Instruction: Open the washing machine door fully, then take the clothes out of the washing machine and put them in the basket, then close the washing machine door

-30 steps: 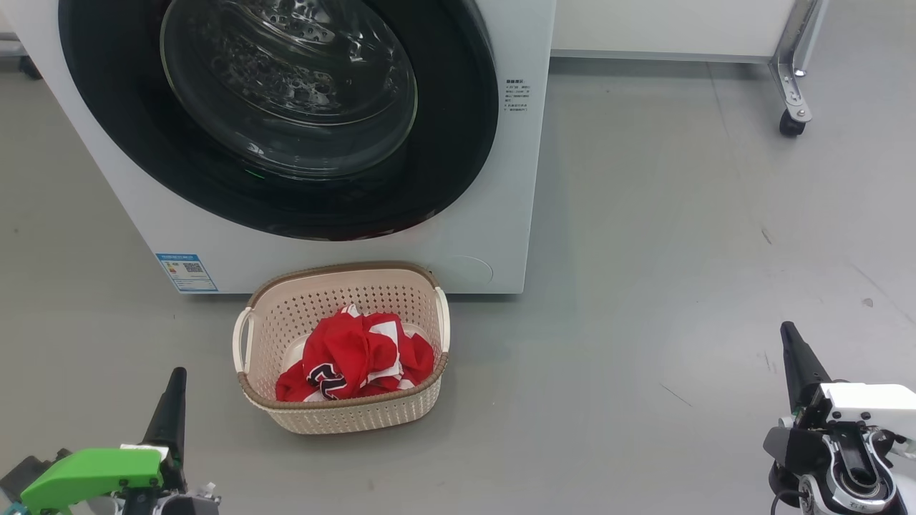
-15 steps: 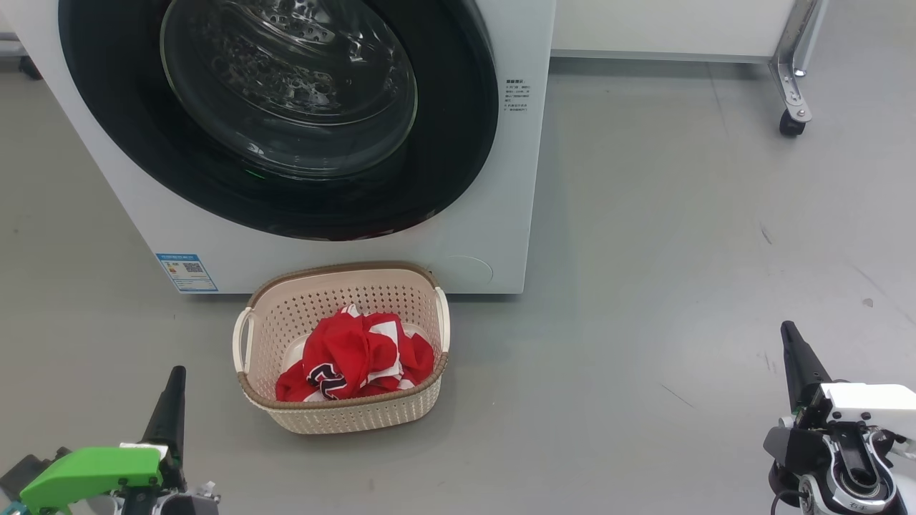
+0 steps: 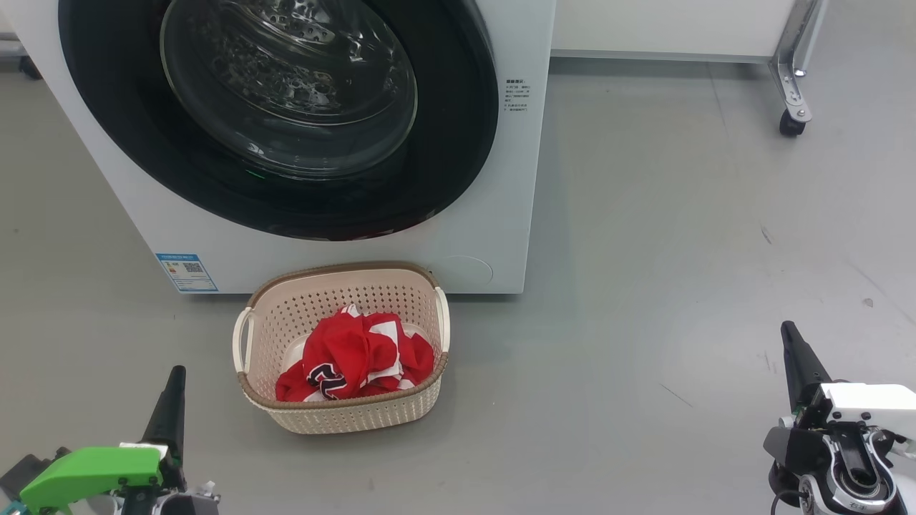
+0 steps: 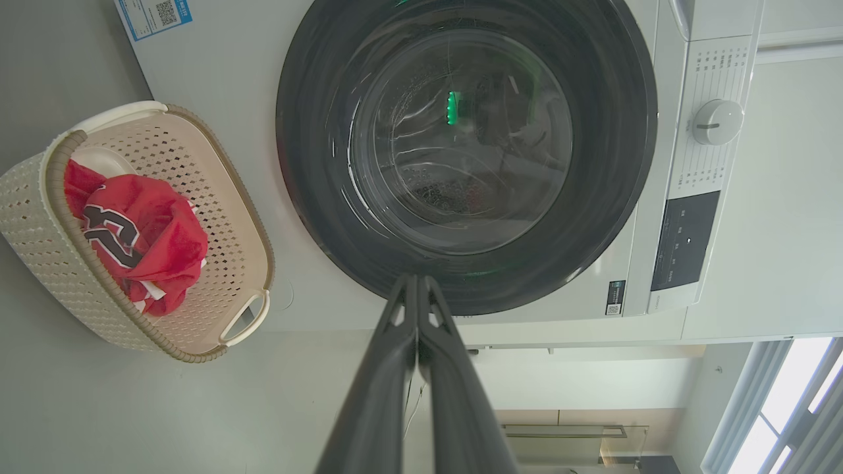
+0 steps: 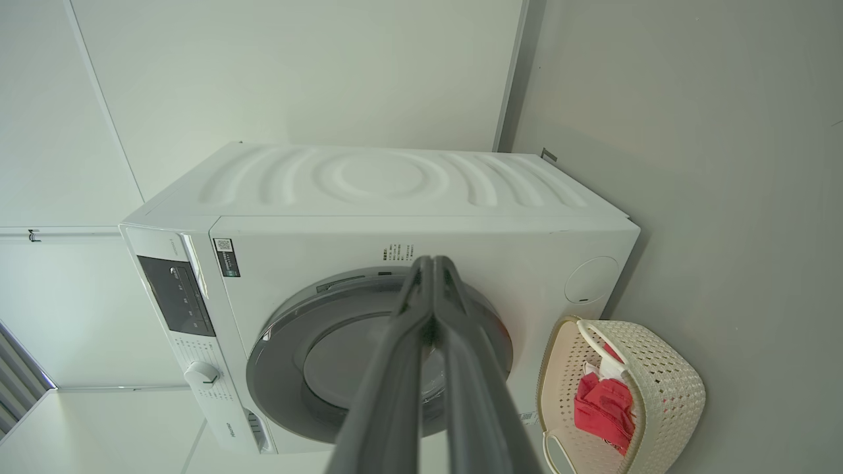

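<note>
The washing machine door (image 3: 286, 86) is seen shut. The red clothes (image 3: 351, 354) are heaped in the basket (image 3: 343, 422). The left tool (image 3: 176, 375) and right tool (image 3: 789, 332) are clenched, empty.

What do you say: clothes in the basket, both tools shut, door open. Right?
No: the door is shut, as the head view shows. The clothes are in the basket, and the left tool and right tool are shut.
</note>
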Robot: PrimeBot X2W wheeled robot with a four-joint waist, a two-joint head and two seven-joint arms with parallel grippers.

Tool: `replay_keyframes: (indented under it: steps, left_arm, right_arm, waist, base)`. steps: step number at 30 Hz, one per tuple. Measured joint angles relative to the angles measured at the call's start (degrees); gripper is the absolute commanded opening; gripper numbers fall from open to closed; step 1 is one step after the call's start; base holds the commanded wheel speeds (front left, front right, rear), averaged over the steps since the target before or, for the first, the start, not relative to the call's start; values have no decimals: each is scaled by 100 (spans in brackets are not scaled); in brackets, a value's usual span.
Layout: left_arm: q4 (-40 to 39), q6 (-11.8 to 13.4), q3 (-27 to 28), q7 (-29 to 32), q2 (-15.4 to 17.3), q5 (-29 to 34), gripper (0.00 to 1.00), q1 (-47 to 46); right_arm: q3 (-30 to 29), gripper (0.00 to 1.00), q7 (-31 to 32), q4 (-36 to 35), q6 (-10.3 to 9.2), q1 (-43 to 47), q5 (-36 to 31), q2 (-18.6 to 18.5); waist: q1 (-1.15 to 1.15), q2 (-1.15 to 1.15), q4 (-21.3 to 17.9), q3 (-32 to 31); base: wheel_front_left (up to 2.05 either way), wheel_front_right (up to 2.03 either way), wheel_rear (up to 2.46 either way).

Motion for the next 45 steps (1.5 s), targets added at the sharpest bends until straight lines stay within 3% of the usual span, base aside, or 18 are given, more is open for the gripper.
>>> replay_keyframes:
  steps: [45]
  left_arm:
    - [-3, -1, 0, 0, 0, 0, 0, -1]
  right_arm:
    - [-5, 0, 1, 0, 0, 0, 0, 5]
  waist:
    - [0, 0, 0, 1]
  base:
    - [0, 0, 0]
